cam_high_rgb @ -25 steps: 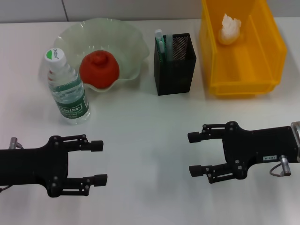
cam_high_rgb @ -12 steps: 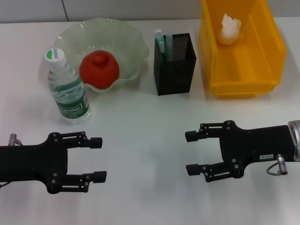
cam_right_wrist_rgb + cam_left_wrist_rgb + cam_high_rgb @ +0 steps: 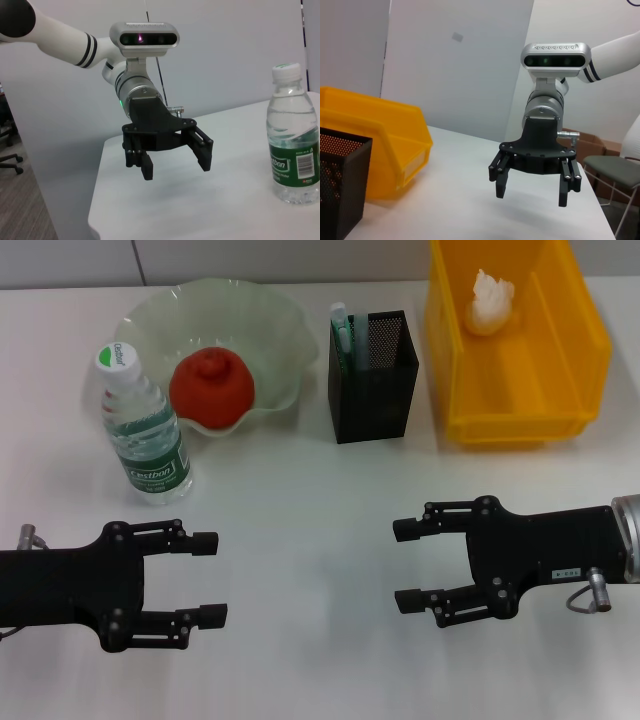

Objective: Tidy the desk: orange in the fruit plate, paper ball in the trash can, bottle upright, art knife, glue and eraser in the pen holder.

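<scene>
Head view: we see our left gripper (image 3: 212, 578) spread wide over the table (image 3: 300, 490); the bottle (image 3: 146, 430) stands upright just beyond it, the orange (image 3: 211, 390) past that in the plate (image 3: 270, 330); our right gripper (image 3: 410, 565) also gapes wide, the holder (image 3: 375, 390) beyond it with the knife (image 3: 342, 335) inside; the paper ball (image 3: 492, 300) lies in the can (image 3: 560, 370). Left wrist view: right gripper (image 3: 532, 192) wide, can (image 3: 380, 140) off to its side. Right wrist view: left gripper (image 3: 175, 167) wide, bottle (image 3: 294, 145) beside it.
</scene>
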Controlling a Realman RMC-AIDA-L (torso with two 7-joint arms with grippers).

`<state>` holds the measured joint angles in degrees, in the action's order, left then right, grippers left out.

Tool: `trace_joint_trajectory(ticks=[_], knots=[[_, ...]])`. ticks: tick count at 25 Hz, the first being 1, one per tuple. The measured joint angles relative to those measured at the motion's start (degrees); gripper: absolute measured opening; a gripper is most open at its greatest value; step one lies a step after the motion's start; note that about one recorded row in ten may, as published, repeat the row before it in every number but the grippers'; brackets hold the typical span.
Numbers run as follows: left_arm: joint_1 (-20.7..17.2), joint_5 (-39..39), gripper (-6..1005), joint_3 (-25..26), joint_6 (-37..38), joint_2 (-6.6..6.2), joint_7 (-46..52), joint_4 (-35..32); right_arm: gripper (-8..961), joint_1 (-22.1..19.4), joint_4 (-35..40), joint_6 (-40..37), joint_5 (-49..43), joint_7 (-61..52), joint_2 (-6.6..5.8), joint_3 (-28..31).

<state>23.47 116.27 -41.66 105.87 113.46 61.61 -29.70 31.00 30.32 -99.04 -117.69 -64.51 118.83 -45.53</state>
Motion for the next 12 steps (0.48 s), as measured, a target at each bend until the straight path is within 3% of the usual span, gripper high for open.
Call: trace_joint_trajectory(ticks=[12], knots=[[-0.01, 0.0, 770, -0.13, -0.17, 0.0, -0.01, 0.0, 779, 0.02, 0.0, -0.01, 0.01, -0.01, 0.0, 0.0]])
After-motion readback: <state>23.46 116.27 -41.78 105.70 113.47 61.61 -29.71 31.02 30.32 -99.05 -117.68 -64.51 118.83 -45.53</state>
